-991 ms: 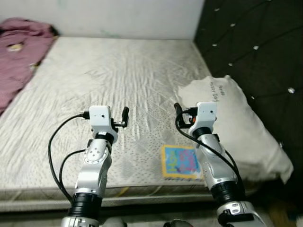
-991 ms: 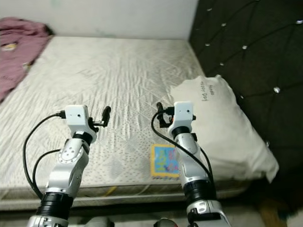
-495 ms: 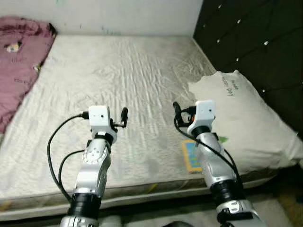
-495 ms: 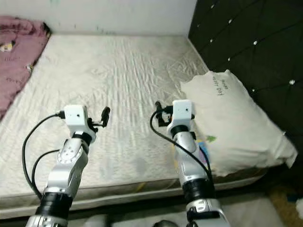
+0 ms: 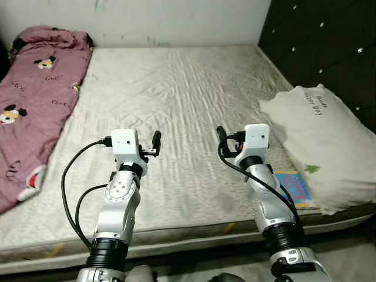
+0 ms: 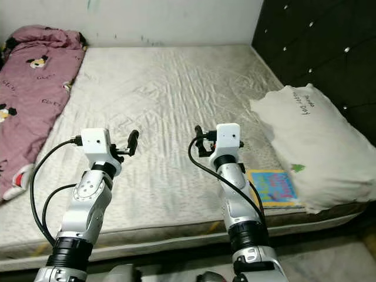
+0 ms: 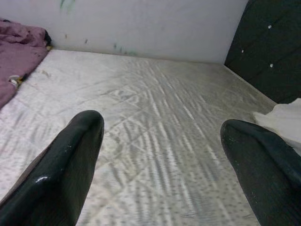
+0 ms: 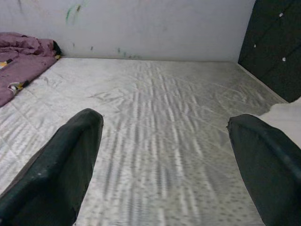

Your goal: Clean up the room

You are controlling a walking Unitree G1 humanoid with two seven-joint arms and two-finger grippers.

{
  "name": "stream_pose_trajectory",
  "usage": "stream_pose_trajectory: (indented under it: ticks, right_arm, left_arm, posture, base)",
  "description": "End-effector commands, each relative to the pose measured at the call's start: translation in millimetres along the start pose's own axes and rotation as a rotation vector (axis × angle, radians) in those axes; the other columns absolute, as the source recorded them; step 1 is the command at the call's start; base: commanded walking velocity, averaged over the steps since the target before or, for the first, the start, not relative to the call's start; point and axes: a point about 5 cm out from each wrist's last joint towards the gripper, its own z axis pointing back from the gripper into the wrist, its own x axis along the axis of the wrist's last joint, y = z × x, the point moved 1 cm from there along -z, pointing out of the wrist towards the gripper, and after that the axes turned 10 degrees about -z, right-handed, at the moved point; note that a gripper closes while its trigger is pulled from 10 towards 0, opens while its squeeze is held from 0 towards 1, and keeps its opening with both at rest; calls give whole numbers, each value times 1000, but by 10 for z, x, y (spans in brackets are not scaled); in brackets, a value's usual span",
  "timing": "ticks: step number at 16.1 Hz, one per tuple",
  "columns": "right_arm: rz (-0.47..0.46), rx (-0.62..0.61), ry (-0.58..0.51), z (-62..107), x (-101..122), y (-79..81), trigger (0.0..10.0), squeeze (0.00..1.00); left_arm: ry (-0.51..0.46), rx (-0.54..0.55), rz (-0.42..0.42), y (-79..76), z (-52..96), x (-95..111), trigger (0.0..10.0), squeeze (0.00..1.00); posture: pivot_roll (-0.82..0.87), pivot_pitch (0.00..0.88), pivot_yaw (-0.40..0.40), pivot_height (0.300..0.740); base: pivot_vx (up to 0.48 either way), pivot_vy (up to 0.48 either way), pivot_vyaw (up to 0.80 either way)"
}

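A pink cartoon-print blanket (image 5: 35,100) lies crumpled along the left side of the bare mattress (image 5: 176,88). A white pillow (image 5: 320,141) rests at the right edge, against the headboard side. Beside it a colourful book (image 5: 294,187) lies flat near the front edge, partly tucked under the pillow. My left gripper (image 5: 155,140) and right gripper (image 5: 221,134) hover side by side above the front of the mattress. Both are open and hold nothing, as the left wrist view (image 7: 162,127) and right wrist view (image 8: 164,125) show with fingers wide apart.
A dark tufted headboard (image 5: 329,41) stands along the right. A pale wall (image 5: 176,20) closes the far side of the bed. The mattress's front edge (image 5: 176,235) runs just below my arms.
The camera has swung to the left: the pillow and book have slid toward the right edge and the pink blanket has come further into view. My arms keep the same pose.
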Motion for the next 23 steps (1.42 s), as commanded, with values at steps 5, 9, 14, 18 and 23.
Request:
stream_pose_trajectory:
  ticks: [5,9,14,18,23]
  right_arm:
    - [-9,44,-18,-38,52,118,10000,0]
    - [6,53,-27,-35,60,138,10000,0]
    - [6,48,-18,-42,45,128,10000,0]
    - [5,46,-16,-45,41,135,10000,0]
    - [1,41,-17,-56,44,132,10000,0]
  left_arm:
    - [1,29,-10,87,-8,12,10000,0]
    - [2,30,-8,91,-8,15,10000,0]
    - [3,23,-8,80,-19,20,10000,0]
    - [0,20,-6,80,-22,26,10000,0]
    - [-2,20,5,76,-29,37,10000,0]
  posture:
    - [57,0,-21,740]
    - [57,0,-21,740]
    - [60,0,-21,740]
    - [60,0,-18,740]
    - [59,0,-18,740]
  base:
    - [0,480,0]
    - [0,480,495]
    - [0,480,0]
    - [0,480,0]
    - [0,480,0]
